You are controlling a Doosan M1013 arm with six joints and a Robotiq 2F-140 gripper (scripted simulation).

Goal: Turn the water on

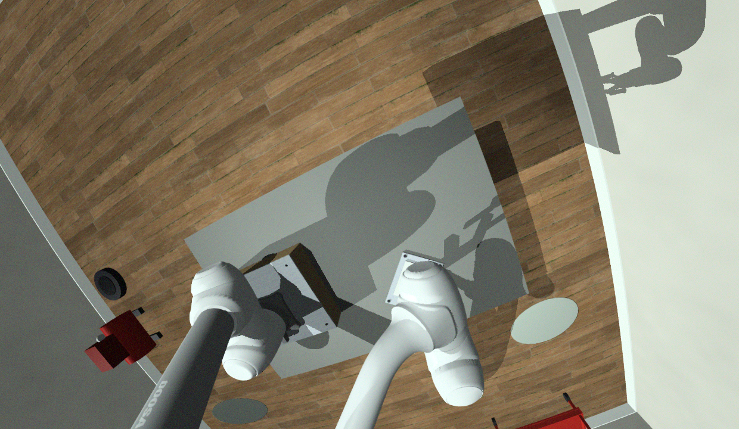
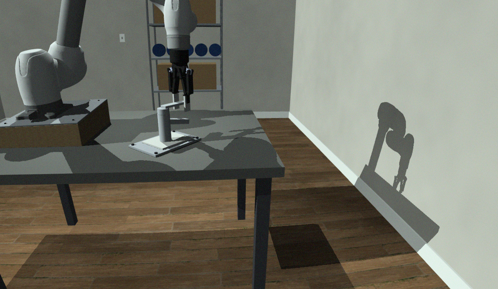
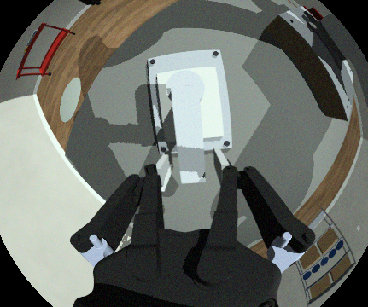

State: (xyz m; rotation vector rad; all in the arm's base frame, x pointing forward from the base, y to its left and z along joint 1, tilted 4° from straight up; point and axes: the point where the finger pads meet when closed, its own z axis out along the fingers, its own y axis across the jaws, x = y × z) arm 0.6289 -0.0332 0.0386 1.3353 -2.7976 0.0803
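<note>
Exterior view: our gripper (image 2: 181, 101) straddles the tap's lever (image 2: 172, 105), fingers apart, gripping nothing. The tap (image 2: 164, 124) stands a bit right of the surface (image 2: 221, 168)'s middle.

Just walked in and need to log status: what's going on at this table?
A single white robot arm is working a grey tap bolted on a plate on the table. Its gripper hangs straight down with the jaws part open, one on either side of the outer end of the tap's lever, not clamped on it. The lever lies near level, so it is not yet lifted.
</note>
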